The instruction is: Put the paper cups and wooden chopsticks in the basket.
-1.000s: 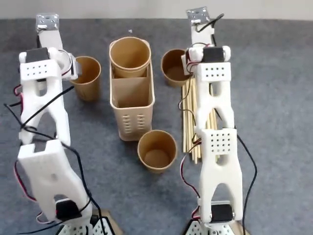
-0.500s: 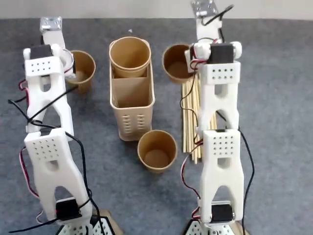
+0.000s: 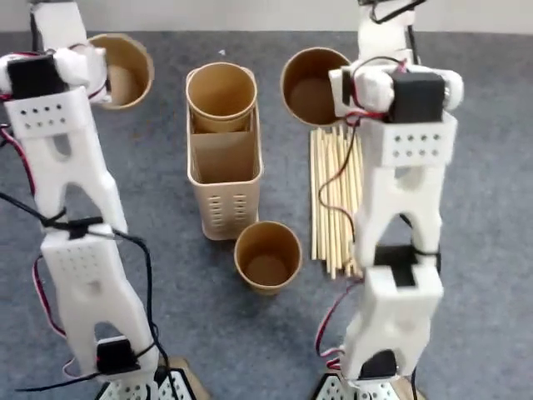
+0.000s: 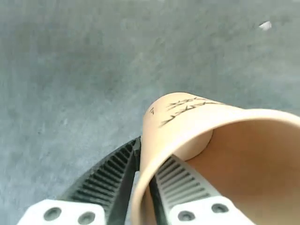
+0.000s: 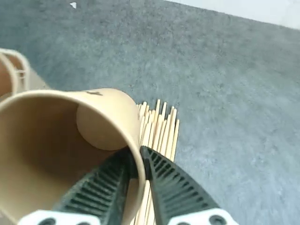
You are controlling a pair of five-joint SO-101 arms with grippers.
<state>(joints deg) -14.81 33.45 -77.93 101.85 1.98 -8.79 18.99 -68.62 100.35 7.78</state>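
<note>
My left gripper (image 3: 93,68) is shut on the rim of a brown paper cup (image 3: 123,70), held in the air at the far left; one finger is inside the cup (image 4: 220,159) and one outside, gripper (image 4: 147,154). My right gripper (image 3: 343,85) is shut the same way on a second paper cup (image 3: 312,83), held tilted over the far end of the wooden chopsticks (image 3: 333,200); cup (image 5: 56,140), gripper (image 5: 136,152), chopsticks (image 5: 159,124). The tan basket (image 3: 223,196) stands between the arms with a third cup (image 3: 221,96) in its far compartment. Another cup (image 3: 267,257) stands upright just in front of the basket.
Grey carpet (image 3: 483,167) covers the table. The basket's near compartment (image 3: 221,156) is free. The chopsticks lie in a loose bundle to the right of the basket, partly under the right arm. Open carpet lies at the far right and between the arm bases.
Both arms rose and drew their cups off the carpet. The left cup went up and toward the far left; the right cup lifted above the chopsticks' far end.
</note>
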